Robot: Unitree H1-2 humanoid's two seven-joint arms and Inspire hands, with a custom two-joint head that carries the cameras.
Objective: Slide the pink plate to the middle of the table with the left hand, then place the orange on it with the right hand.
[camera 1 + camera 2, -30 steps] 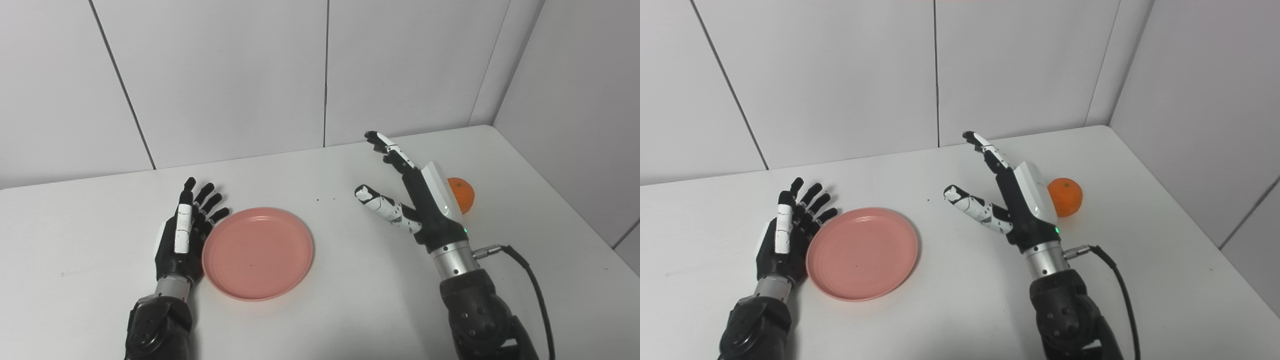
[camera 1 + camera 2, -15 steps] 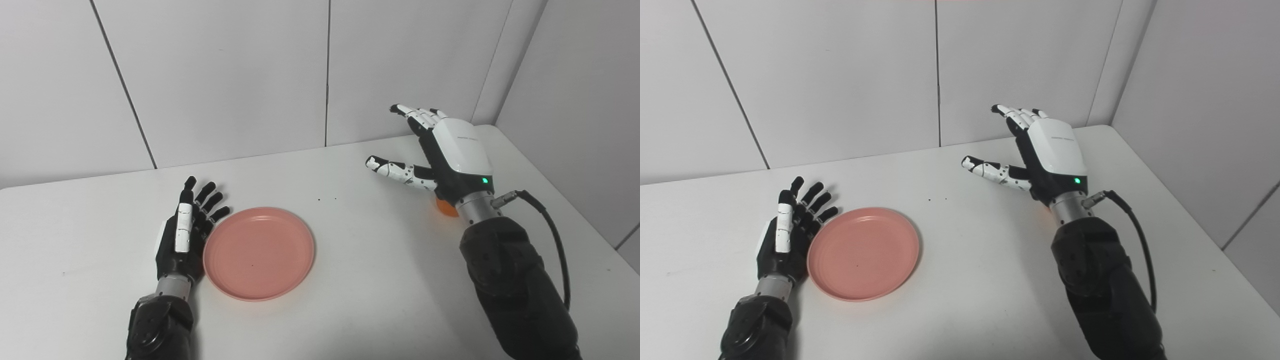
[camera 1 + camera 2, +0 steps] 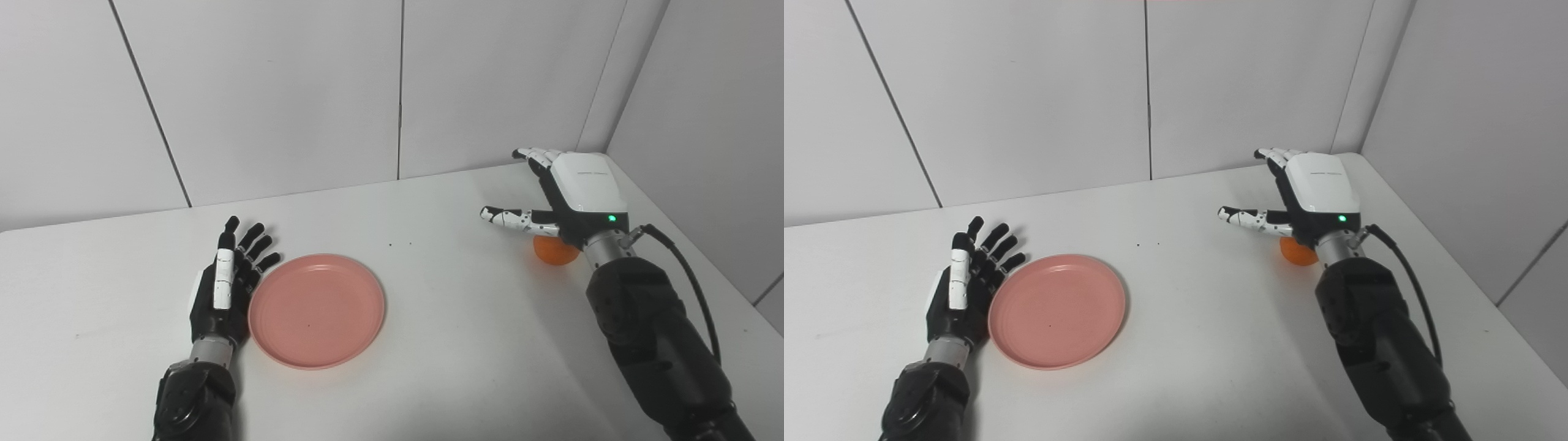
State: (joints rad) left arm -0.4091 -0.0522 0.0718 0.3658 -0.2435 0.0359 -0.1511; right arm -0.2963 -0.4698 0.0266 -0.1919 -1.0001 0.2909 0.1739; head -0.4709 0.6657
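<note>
A pink plate [image 3: 316,309] lies flat on the white table, left of the middle. My left hand [image 3: 224,288] is open, palm towards the plate, resting against its left rim with fingers pointing away. An orange [image 3: 554,253] sits on the table at the right, partly hidden under my right hand [image 3: 569,196]. The right hand is open, palm down, hovering just over the orange with its thumb spread to the left and fingers pointing to the back wall. It holds nothing.
The white table [image 3: 453,343] ends at grey wall panels at the back and on the right, close to the orange. A black cable [image 3: 692,282] runs along my right forearm. A small dark speck [image 3: 391,245] lies behind the plate.
My right hand has risen, turned palm down and moved right and back, from left of the orange to over it. The left hand and plate have not moved.
</note>
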